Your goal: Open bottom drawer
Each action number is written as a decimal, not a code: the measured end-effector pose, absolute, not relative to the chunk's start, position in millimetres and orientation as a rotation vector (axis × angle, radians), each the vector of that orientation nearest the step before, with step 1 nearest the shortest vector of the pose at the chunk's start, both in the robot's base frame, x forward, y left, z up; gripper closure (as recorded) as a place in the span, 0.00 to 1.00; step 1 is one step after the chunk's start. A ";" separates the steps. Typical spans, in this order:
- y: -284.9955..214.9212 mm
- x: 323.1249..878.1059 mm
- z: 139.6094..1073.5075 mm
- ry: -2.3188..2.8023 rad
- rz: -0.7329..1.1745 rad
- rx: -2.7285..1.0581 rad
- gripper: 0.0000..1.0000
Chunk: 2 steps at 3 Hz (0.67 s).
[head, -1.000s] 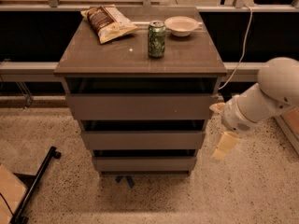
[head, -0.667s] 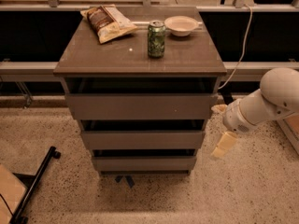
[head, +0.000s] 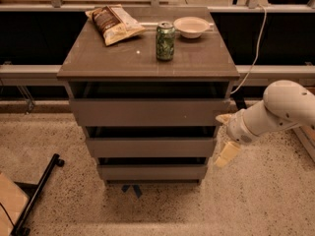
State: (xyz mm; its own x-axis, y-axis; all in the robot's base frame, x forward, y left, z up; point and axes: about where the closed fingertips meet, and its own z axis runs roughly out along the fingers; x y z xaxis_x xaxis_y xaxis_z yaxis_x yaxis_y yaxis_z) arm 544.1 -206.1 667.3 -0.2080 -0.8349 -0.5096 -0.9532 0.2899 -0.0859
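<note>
beside middle drawer, gripper [head: 220, 141] angled down-left

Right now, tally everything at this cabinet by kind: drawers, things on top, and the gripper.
Drawers: 3 (top drawer, middle drawer, bottom drawer)
Can: 1
Bowl: 1
Snack bag: 1
Gripper: 1, right of the middle drawer
Total: 7
</note>
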 end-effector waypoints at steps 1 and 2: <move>-190.7 566.8 636.1 2.035 0.418 -1.618 0.00; -187.7 586.9 599.4 1.985 0.481 -1.624 0.00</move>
